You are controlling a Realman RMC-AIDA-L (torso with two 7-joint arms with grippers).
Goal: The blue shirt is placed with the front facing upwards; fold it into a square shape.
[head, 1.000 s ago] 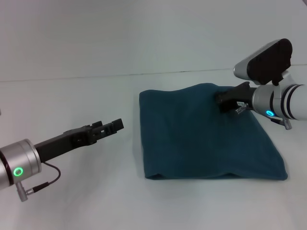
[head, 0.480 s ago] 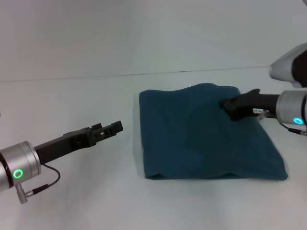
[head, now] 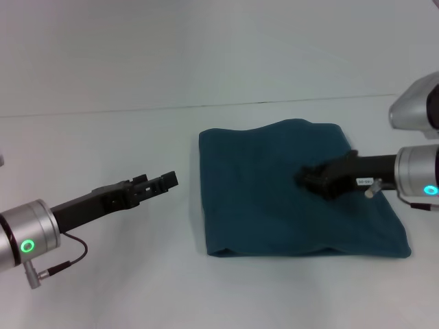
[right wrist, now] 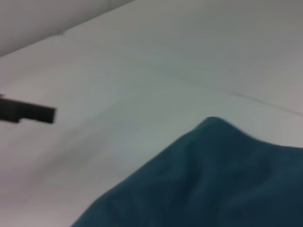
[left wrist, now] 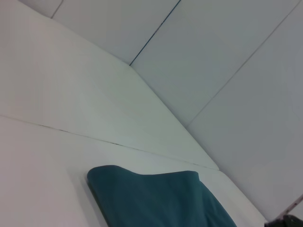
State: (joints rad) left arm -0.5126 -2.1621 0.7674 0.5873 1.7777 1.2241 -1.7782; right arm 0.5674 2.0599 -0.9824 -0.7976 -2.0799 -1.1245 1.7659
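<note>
the blue shirt (head: pixel 274 199) lies folded into a rough square on the white table (head: pixel 123 288), in the middle and towards the robot's right, plain teal side up with no lettering in sight. its near edge is a thick rounded fold, the far edge bulges in a soft wave, and the near right corner spreads outward a little.

the right gripper (head: pixel 312 179) reaches in from the right and sits low over the middle of the cloth, its dark tip against or just above the fabric; whether it is clenched on the fabric or released cannot be told. the right wrist view shows the shirt's humped edge (right wrist: pixel 213 179) close up and, beyond it, the tip of the other arm (right wrist: pixel 28 112) over bare table.

the left gripper (head: pixel 156 184) hovers above the table to the left of the shirt, well apart from it, pointing towards it; its fingers are wide open with nothing between them. the left wrist view shows the shirt's left corner (left wrist: pixel 142 194) lying flat.
</note>
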